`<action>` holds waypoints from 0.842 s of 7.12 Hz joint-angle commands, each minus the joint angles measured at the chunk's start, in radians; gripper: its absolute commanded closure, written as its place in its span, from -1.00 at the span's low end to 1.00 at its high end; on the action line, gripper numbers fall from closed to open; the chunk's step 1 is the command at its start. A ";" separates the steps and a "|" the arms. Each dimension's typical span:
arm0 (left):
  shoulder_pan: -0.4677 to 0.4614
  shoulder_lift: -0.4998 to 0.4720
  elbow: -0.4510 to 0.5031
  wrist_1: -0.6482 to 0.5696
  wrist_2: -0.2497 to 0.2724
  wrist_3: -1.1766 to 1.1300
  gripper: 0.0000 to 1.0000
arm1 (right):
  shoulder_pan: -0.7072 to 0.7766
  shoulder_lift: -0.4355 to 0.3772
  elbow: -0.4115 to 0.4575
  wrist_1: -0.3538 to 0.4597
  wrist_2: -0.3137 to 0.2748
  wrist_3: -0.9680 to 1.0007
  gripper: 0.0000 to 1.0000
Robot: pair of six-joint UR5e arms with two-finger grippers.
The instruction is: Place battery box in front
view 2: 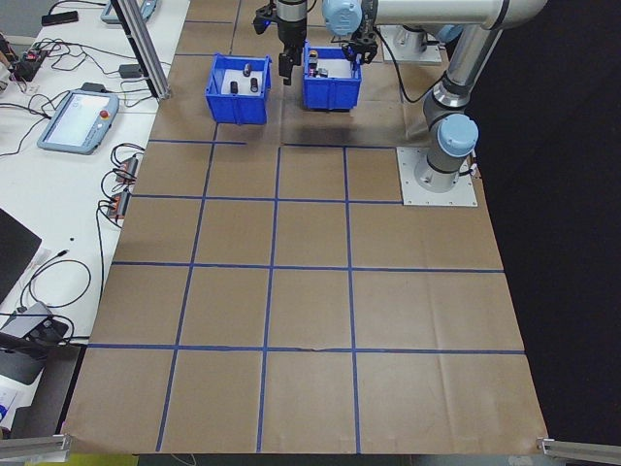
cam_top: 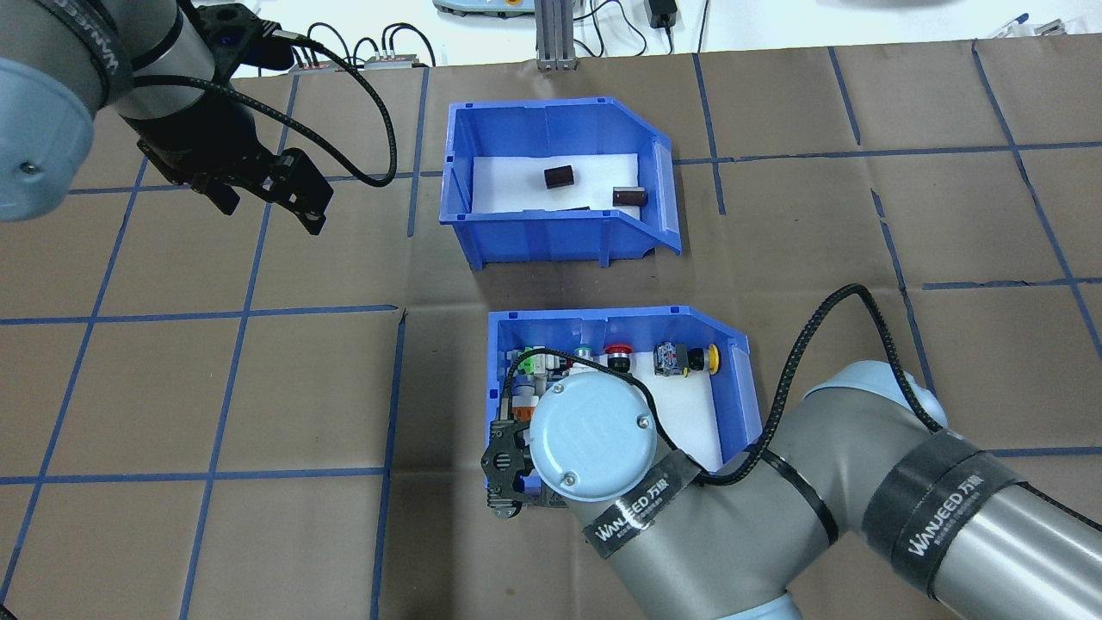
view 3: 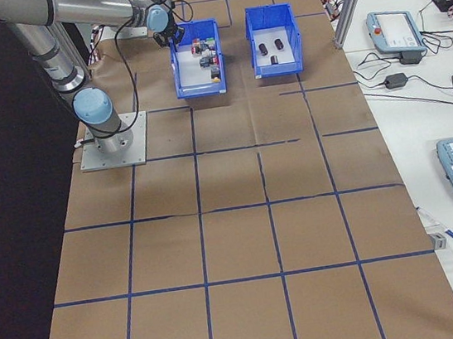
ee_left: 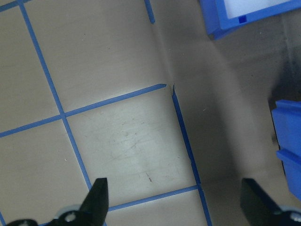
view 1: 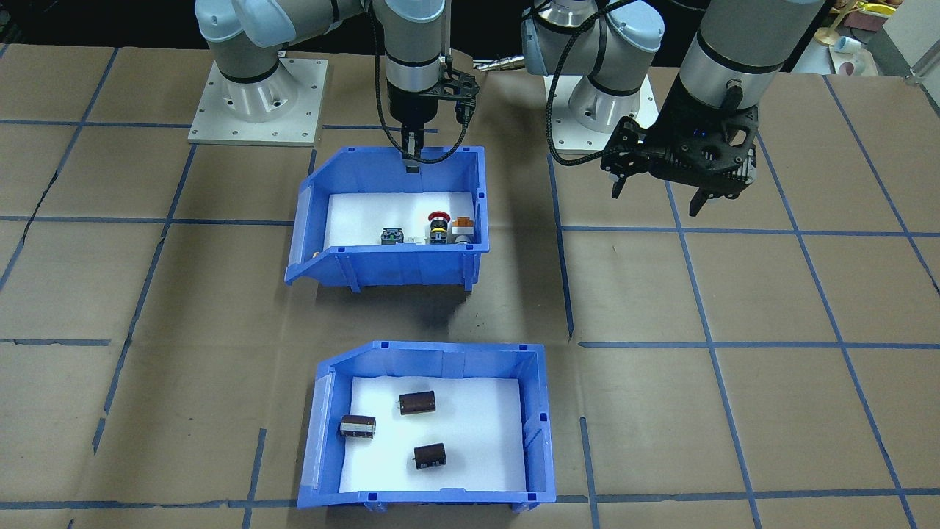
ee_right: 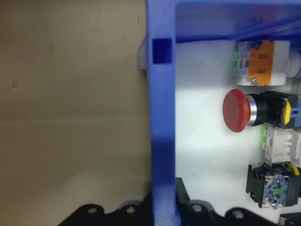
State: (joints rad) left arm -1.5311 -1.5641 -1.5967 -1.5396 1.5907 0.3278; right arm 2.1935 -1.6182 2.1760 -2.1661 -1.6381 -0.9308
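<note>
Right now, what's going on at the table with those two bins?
The right gripper is clamped on the robot-side wall of the switch bin, one finger inside and one outside. That is not the bin the task names. The battery box, with three dark cylinders on white foam, sits untouched on the far side from the robot. The left gripper hangs open over bare table off to the side, holding nothing.
</note>
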 commanded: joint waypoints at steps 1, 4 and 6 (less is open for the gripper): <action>0.000 0.003 -0.005 0.001 0.000 0.000 -0.98 | 0.002 0.011 0.004 0.002 0.000 0.003 0.10; 0.000 0.002 -0.012 0.010 0.000 0.002 -0.98 | -0.021 0.000 -0.004 0.018 -0.002 0.003 -1.00; 0.000 0.001 -0.014 0.013 -0.005 0.002 -0.98 | -0.055 -0.015 -0.059 0.063 0.001 0.003 -1.00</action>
State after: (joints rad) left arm -1.5309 -1.5620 -1.6088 -1.5276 1.5890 0.3298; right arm 2.1602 -1.6262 2.1557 -2.1386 -1.6382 -0.9281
